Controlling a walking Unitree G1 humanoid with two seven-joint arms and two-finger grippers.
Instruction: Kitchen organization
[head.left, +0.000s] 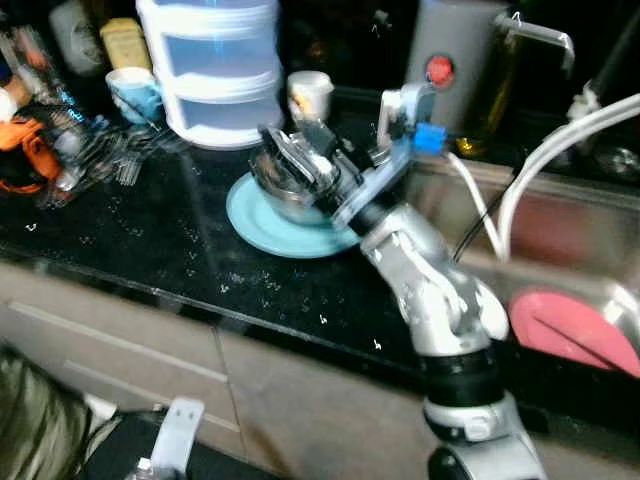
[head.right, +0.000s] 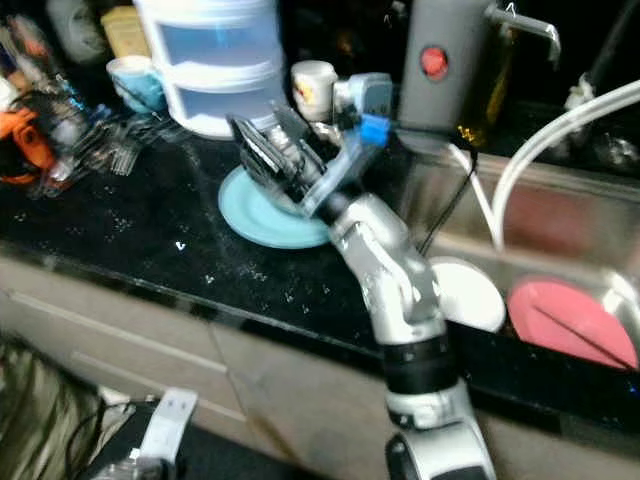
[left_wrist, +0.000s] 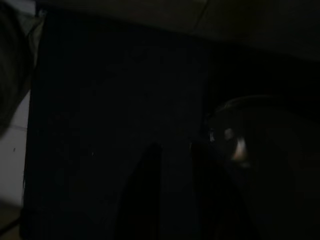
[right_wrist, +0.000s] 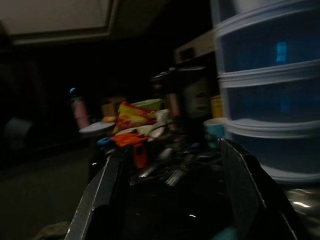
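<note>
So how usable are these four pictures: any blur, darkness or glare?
Left eye view: soft motion blur, right gripper over the blue plate readable. Right eye view: same blur, dark backdrop behind the counter. Left wrist view: nearly black, finger silhouettes. Right wrist view: dim, the stacked container smeared.

1. Steel bowl (head.left: 285, 195) on the teal plate (head.left: 262, 228): mostly covered by the right gripper (head.left: 295, 160); can't tell if the tips touch it.
2. Left wrist view is near black; two dark finger shapes (left_wrist: 145, 200) and a faint glint are readable.
3. Stacked blue-white containers (head.left: 218, 65): top cut off by the frame edge.
4. Cutlery pile (head.left: 120, 150) at the bench's left end: blurred, pieces can't be separated.
5. Pink plate (head.left: 570, 330) in the sink: cut by the right edge.
6. Left arm (head.left: 175, 440): only a sliver at the bottom edge.
</note>
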